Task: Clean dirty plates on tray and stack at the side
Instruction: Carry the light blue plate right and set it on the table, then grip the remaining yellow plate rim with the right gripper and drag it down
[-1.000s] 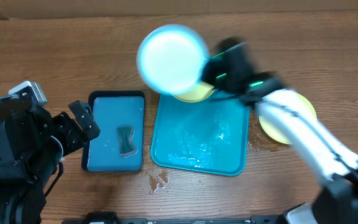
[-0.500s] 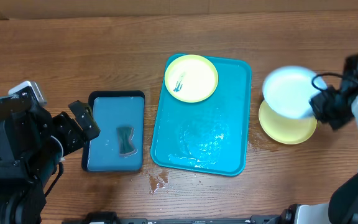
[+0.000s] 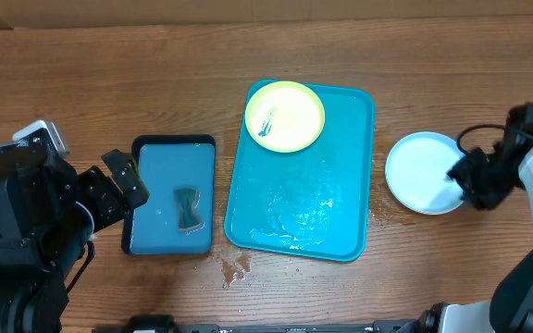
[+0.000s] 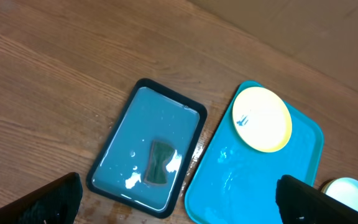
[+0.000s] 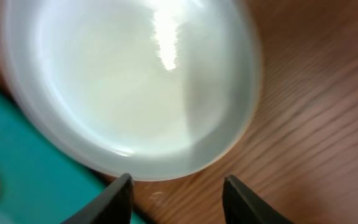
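Note:
The teal tray (image 3: 294, 208) lies mid-table, wet. One pale yellow-green plate (image 3: 285, 116) with a dark teal smear sits at its far end. The white-light blue plate (image 3: 422, 173) rests on the table right of the tray; the second yellow-green plate is hidden under it. My right gripper (image 3: 458, 179) is open at that plate's right rim. In the right wrist view its fingers (image 5: 180, 202) are apart, empty, just short of the plate (image 5: 129, 81). My left gripper (image 3: 123, 183) is open and empty at the left, seen also in the left wrist view (image 4: 179, 205).
A smaller black-rimmed blue tray (image 3: 155, 157) with water and a dark sponge (image 3: 187, 207) lies left of the teal tray. Water drops mark the wood near the teal tray's front corner (image 3: 237, 268). The left wrist view shows both trays (image 4: 253, 186) from above.
My right arm carried the white-light blue plate from above the tray's far end to the right, set it down on the yellow-green plate there and let go. The left arm stayed still.

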`<move>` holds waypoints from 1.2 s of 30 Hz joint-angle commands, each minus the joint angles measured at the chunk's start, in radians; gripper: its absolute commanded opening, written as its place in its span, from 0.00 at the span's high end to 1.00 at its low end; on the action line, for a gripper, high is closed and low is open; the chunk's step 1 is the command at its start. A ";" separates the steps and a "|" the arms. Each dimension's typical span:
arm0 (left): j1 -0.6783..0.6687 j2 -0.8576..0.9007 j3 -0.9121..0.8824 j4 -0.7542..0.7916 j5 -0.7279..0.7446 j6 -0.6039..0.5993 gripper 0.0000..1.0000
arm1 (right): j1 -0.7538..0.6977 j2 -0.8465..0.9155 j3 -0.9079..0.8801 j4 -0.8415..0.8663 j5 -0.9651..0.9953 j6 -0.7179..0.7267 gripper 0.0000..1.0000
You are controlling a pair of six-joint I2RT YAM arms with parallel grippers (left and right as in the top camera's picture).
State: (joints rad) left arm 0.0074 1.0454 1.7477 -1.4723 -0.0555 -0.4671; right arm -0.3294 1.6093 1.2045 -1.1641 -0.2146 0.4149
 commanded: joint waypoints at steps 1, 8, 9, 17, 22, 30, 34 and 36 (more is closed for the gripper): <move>0.003 0.002 0.013 0.002 0.004 0.019 0.00 | 0.077 -0.023 0.149 -0.029 -0.163 -0.164 0.49; 0.003 0.002 0.013 0.002 0.004 0.019 0.00 | 0.378 -0.020 0.260 0.131 -0.161 -0.211 0.46; 0.003 0.002 0.013 0.002 0.004 0.019 0.00 | 0.427 -0.014 0.259 0.184 -0.122 -0.210 0.45; 0.003 0.002 0.013 0.002 0.004 0.019 0.00 | 0.695 0.148 0.223 0.555 0.314 -0.211 0.30; 0.003 0.002 0.013 0.002 0.004 0.019 0.00 | 0.715 0.314 0.221 0.690 0.335 -0.211 0.27; 0.003 0.002 0.013 0.002 0.004 0.019 0.00 | 0.688 0.509 0.221 0.739 0.330 -0.202 0.57; 0.003 0.002 0.013 0.002 0.004 0.019 0.00 | 0.687 0.488 0.232 0.638 0.227 -0.197 0.96; 0.003 0.002 0.013 0.002 0.004 0.019 0.00 | 0.687 0.466 0.244 0.571 0.190 -0.159 0.96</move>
State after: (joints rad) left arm 0.0074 1.0454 1.7477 -1.4712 -0.0555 -0.4671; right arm 0.3584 2.1128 1.4418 -0.5121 0.0498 0.2321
